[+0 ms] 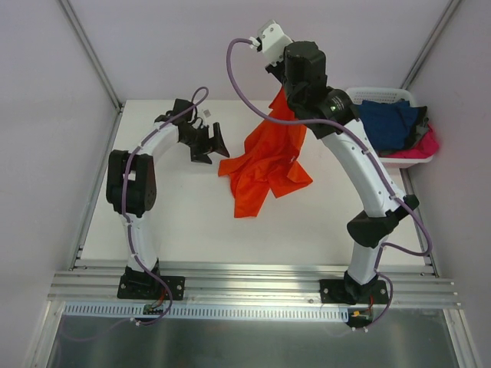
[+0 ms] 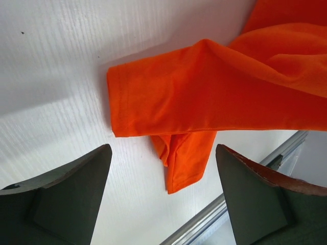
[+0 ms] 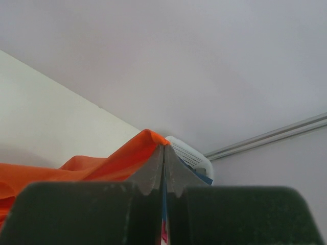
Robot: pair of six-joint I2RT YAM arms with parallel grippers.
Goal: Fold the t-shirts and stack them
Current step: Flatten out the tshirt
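While raised, right tool (image 3: 163,162) pinches shirt (image 1: 265,165).

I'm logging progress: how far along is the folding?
Done: nothing folded or stacked. In hand: the shut right gripper holds the orange shirt up by an edge, rest crumpled on the table; left gripper open near its sleeve. Left: fold it, then the navy shirt and pink shirt in the basket.
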